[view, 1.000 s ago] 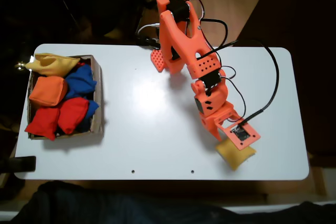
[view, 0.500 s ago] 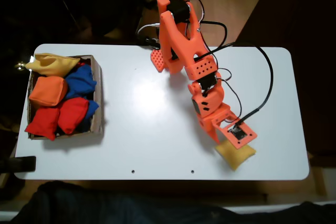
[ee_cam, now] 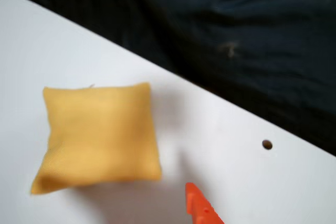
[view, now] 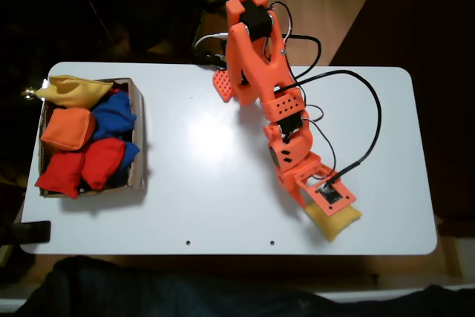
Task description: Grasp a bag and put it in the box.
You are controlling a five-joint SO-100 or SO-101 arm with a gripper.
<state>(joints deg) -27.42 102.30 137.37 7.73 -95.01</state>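
Bag (ee_cam: 97, 136): lies flat on the table (view: 208, 183), at 4 o'clock from the box (view: 138, 139).
Feel: probably soft, light, squashy.
Hold: pinch across the plump middle.
Gripper (view: 326, 209): above bag; open, how wide cannot be told.

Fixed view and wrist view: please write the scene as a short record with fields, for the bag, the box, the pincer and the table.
bag: golden-yellow, square, flat on the table, near its front edge in the fixed view
box: cardboard, at the left end of the table in the fixed view, holding red, blue, orange and pale yellow bags
pincer: above the bag; one orange fingertip beside the bag, apart from it
pincer state: open; how wide, cannot tell
table: white
bag in box: not yet
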